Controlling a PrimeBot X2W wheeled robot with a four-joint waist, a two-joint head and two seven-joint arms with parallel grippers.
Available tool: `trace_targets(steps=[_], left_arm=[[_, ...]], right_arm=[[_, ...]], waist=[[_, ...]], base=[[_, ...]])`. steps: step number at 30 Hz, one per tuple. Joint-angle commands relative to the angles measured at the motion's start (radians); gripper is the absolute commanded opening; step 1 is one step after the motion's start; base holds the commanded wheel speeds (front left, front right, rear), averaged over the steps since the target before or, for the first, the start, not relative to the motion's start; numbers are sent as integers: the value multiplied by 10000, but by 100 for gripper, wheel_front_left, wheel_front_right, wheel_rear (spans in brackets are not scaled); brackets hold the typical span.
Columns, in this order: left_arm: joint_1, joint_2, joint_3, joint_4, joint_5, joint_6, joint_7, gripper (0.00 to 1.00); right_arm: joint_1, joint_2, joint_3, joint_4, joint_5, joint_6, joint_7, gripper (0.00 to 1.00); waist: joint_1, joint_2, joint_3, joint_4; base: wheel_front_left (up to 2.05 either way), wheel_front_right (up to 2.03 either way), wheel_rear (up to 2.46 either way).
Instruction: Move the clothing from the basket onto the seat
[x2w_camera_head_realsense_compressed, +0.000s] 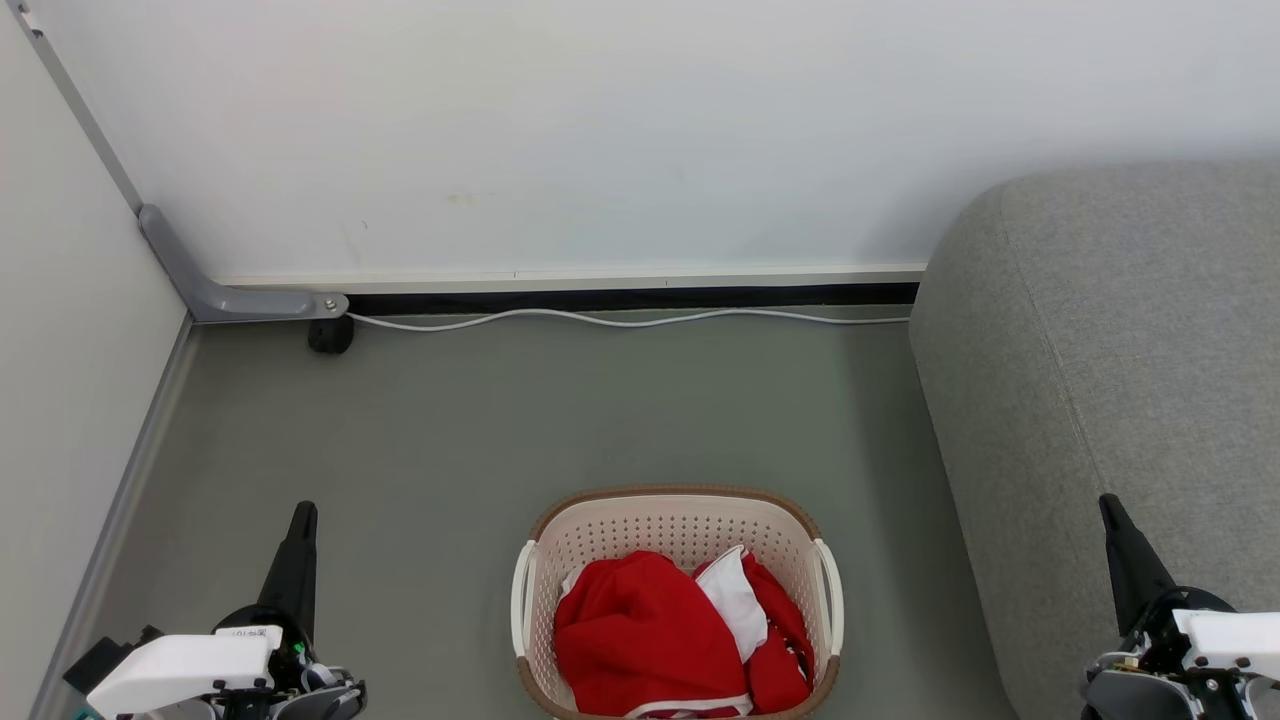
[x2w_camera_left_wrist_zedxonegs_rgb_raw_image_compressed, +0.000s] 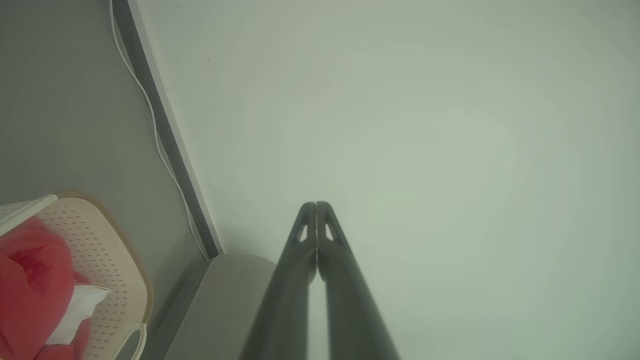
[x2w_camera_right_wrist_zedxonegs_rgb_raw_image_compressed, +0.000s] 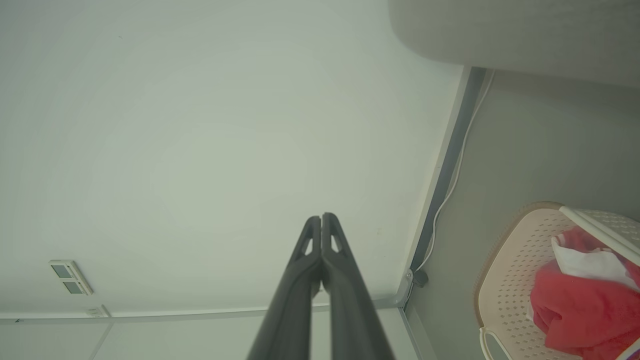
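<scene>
Judging by how things lay, no part of the task was done. The red-and-white clothing (x2w_camera_head_realsense_compressed: 650, 630) lay heaped inside the basket (x2w_camera_head_realsense_compressed: 680, 525), and what showed of the grey sofa (x2w_camera_head_realsense_compressed: 1120, 330) carried no garment.

The left tool (x2w_camera_head_realsense_compressed: 303, 515) hovered over the floor (x2w_camera_head_realsense_compressed: 480, 420) to the basket's left, its fingers pressed together on nothing. The right tool (x2w_camera_head_realsense_compressed: 1110, 510) hung before the sofa's near edge, likewise closed and empty. Opening, reaching in, gripping fabric, lifting and carrying it right were all left to do.

The basket stood on open floor, near the sofa's rounded side but apart from it, and well apart from the white wall (x2w_camera_head_realsense_compressed: 600, 130) and the cable (x2w_camera_head_realsense_compressed: 620, 320) at its foot. A pale side panel (x2w_camera_head_realsense_compressed: 60, 350) bounded the left. The brown rim and white handles were probably the edges to clear.
</scene>
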Motion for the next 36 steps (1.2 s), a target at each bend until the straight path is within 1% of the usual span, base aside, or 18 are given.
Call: trace_targets(steps=[1,36], left_arm=[[-539,175,326,-291,-47,-81,27,0],[-539,175,326,-291,-47,-81,27,0]], right_arm=[[-366,-104,169,-315,114,44,75,0],[-366,-104,169,-315,114,44,75,0]], waist=[[-1,0,0,0],[-1,0,0,0]], base=[[0,0,0],[0,0,0]])
